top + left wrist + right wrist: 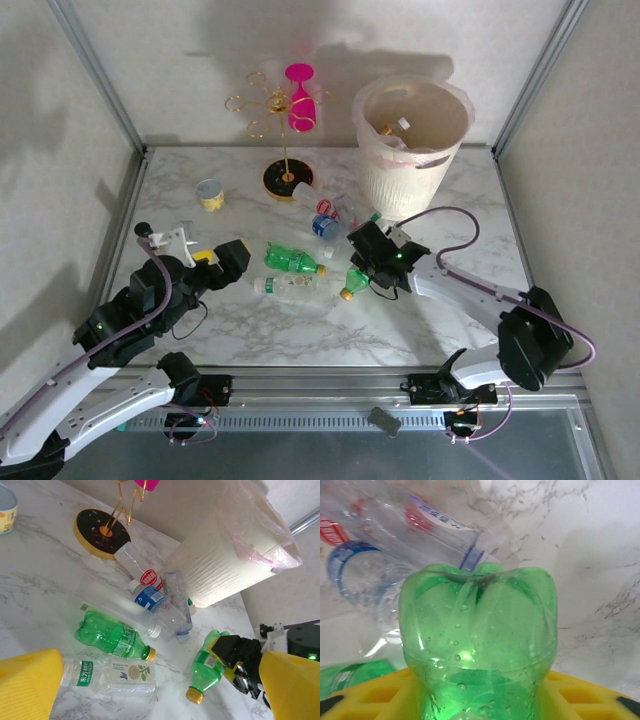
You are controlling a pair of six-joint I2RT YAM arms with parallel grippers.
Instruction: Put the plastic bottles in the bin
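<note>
A green bottle [354,281] with a yellow cap is held up off the marble table in front of the bin [410,150]. My right gripper [368,262] is shut on its base end; in the right wrist view the green bottle [477,630] sits between the yellow fingers [590,695]. A second green bottle [110,635] and a clear labelled bottle [115,675] lie to the left of it. Several clear bottles [325,215] are heaped near the bin's foot. My left gripper [232,258] hangs open over the table's left side, holding nothing.
A gold wire stand [287,175] with a pink glass [299,100] stands at the back, left of the bin. A small yellow tub [210,194] sits at the back left. The bin is lined with a thin plastic bag and holds bottles.
</note>
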